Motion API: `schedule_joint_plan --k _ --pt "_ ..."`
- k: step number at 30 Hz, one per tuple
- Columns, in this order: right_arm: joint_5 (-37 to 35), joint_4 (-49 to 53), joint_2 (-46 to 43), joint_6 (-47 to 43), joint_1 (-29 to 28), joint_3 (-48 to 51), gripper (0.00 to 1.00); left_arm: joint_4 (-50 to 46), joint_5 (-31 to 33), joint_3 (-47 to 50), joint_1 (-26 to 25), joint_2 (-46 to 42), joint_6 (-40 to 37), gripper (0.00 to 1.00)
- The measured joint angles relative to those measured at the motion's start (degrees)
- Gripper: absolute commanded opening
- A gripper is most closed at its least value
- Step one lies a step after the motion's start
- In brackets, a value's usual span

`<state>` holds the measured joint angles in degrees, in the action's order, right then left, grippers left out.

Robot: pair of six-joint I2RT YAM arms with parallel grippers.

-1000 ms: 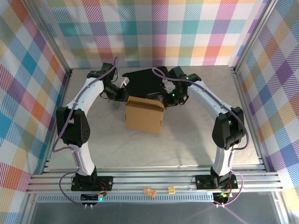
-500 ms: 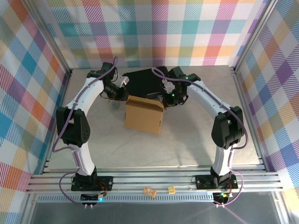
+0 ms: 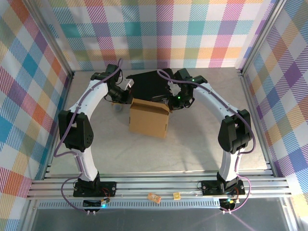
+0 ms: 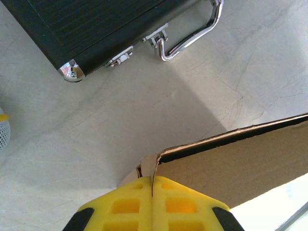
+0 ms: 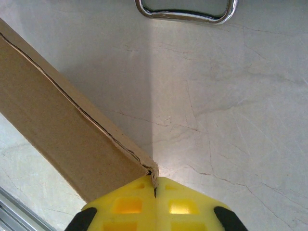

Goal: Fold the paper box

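Left gripper (image 4: 152,186) pressed onto far-left corner of paper box (image 3: 149,119). Right gripper (image 5: 155,191) pinching its far-right corner. Black latched case (image 3: 149,84) just beyond.

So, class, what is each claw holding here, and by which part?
Both hold the paper box: the left claw pinches its far left corner, the right claw its far right corner.

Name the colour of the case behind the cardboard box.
The case is black; the left wrist view shows it best.
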<state>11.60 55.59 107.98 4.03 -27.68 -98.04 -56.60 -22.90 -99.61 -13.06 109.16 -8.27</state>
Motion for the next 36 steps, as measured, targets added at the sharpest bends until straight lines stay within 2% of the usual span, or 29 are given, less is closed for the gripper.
schedule_joint_plan --k 5,10,20,26,36 --pt "0.00 0.02 0.00 0.00 0.00 -0.02 0.00 0.04 0.04 0.09 -0.15 0.00 1.22 0.04" --pt "-0.04 0.22 0.00 0.00 0.15 -0.02 0.00 1.66 0.98 2.01 -0.83 -0.07 1.97 0.11" --pt "-0.02 0.20 0.00 0.02 0.26 -0.02 0.00 3.89 2.01 3.45 -1.18 -1.20 3.39 0.00" --pt "0.00 -0.04 0.00 0.46 0.24 -0.02 0.00 6.38 2.51 6.34 -1.25 -3.56 5.40 0.00" --pt "-0.26 -1.77 0.00 4.98 0.26 -0.02 0.00 14.93 4.63 17.97 -2.38 -12.00 11.56 0.00"
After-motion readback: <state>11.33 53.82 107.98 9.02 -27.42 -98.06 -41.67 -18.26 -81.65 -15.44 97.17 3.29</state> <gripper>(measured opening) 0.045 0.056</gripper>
